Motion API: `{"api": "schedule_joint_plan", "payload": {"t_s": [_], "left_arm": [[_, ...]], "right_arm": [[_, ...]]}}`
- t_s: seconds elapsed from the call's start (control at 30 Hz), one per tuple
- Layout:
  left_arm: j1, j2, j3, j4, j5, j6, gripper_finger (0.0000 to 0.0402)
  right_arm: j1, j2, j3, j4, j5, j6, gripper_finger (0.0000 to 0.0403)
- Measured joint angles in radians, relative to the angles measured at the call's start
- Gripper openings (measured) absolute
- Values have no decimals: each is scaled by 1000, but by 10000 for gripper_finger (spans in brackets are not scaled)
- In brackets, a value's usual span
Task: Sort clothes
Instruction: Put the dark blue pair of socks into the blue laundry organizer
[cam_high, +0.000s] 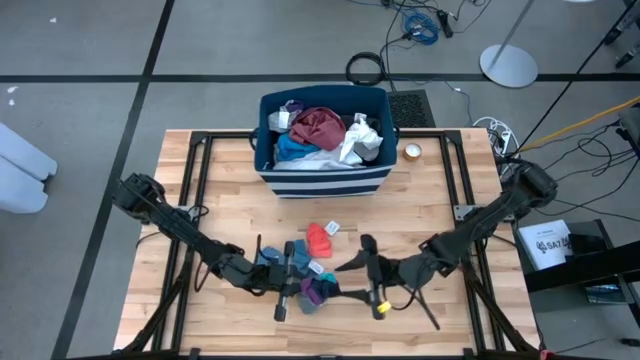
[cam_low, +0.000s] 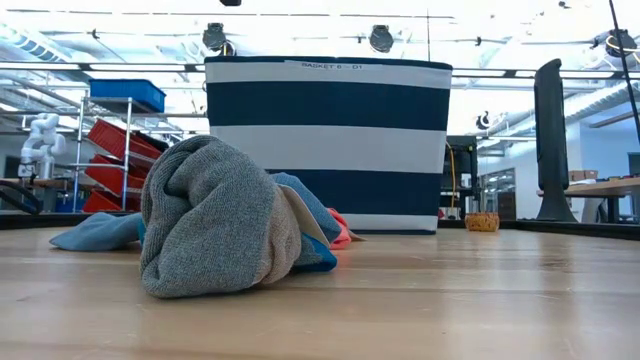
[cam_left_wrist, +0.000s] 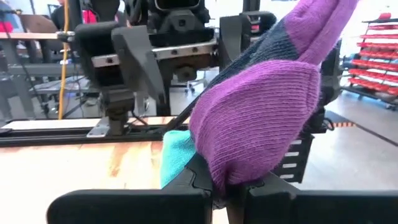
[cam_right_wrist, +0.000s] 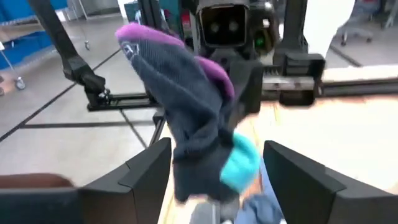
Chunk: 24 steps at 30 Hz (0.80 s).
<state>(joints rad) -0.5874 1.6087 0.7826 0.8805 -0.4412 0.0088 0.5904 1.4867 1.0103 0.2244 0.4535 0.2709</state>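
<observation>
Light wooden desk (cam_high: 440, 180). Navy fabric bin with white stripes (cam_high: 322, 178) at 12 o'clock, holding heap of maroon, blue, white clothes (cam_high: 322, 135). Left gripper (cam_high: 300, 292) near 6 o'clock, jaws clamped on purple-and-dark-grey knit sock (cam_left_wrist: 261, 118). Right gripper (cam_high: 352, 266) just beside, at 3 o'clock of it, jaws spread wide, holding nothing, sock between them. Red-orange fabric piece (cam_high: 319, 238) mid-desk. Grey knit garment (cam_low: 215, 220) bunched close to low camera.

A wooden bench (cam_high: 230, 215) stands on a grey floor (cam_high: 90, 40) crossed by dark lines, with cables (cam_high: 425, 25) trailing behind. Beyond it, shelving (cam_low: 105, 150) holds red and blue bins under bright ceiling lights (cam_low: 215, 37).
</observation>
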Motion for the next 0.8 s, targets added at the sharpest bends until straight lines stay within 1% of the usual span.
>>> {"api": "schedule_joint_plan", "payload": {"t_s": [0.13,0.2,0.27,0.37,0.5,0.57,0.67,0.73,0.8], "left_arm": [[-9,-45,0,-55,-42,0,12],[-12,-71,0,-93,-70,-1,12],[-16,-99,0,-127,-115,-1,12],[-15,-147,0,-147,-203,4,12],[3,-223,0,-155,-298,73,12],[31,-264,0,-160,-326,128,12],[95,-331,2,-173,-333,182,12],[152,-373,22,-222,-325,189,12],[225,-409,55,-310,-292,188,12]], "right_arm": [[27,-63,0,-141,0,60,237],[42,-79,0,-180,12,69,234],[56,-85,0,-219,43,70,234],[61,-85,0,-255,51,58,234],[54,-85,0,-291,53,52,233],[46,-85,0,-296,53,39,233],[35,-85,0,-309,52,31,233],[25,-85,0,-310,52,23,233],[15,-85,0,-309,52,20,233]]}}
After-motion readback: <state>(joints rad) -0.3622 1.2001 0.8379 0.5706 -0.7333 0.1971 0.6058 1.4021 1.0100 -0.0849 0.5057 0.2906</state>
